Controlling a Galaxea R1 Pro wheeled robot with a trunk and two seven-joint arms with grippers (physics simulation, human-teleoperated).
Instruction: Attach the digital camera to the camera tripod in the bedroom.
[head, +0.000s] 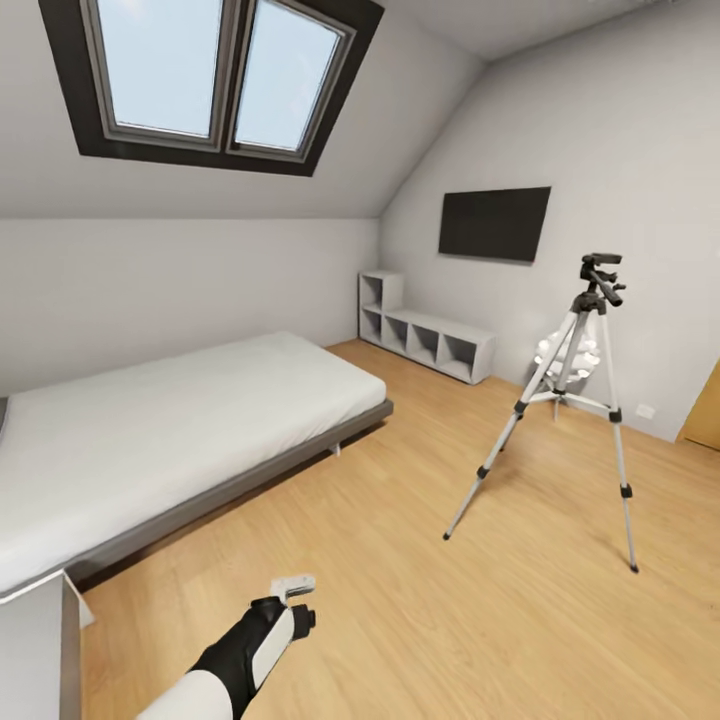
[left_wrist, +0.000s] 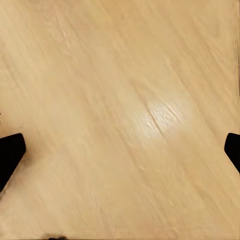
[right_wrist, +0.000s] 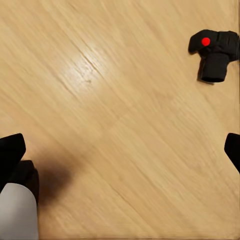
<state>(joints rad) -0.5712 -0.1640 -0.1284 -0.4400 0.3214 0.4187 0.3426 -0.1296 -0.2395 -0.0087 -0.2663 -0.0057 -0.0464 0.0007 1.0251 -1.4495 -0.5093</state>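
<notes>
You are looking from the head view into an attic bedroom with white walls, a sloped ceiling and a light wood floor (head: 420, 600). A double skylight (head: 215, 75) sits in the slope above a grey platform bed (head: 170, 430) with a white mattress, which runs along the left side. Against the far wall stand low white cube shelves (head: 425, 335), and above them hangs a dark flat screen (head: 494, 223). The tripod (head: 570, 400) stands upright on the floor to the right, well apart from the bed, its three silver legs spread and its black head and handle at the top; nothing is mounted on it. A cluster of white globes (head: 568, 352) sits behind its legs, and a sliver of oak door (head: 704, 408) shows at the right edge. Your left arm reaches in from the bottom of the picture, its left gripper (head: 295, 592) hovering over bare floor. In the left wrist view its two black fingertips (left_wrist: 10, 155) sit at opposite edges, spread wide, with only planks between them. In the right wrist view the right gripper (right_wrist: 120, 150) is likewise spread wide and empty above the floor. The camera (right_wrist: 215, 52) lies on the planks there, apart from the fingers, its red dot facing up and its stubby lens pointing along the floor
</notes>
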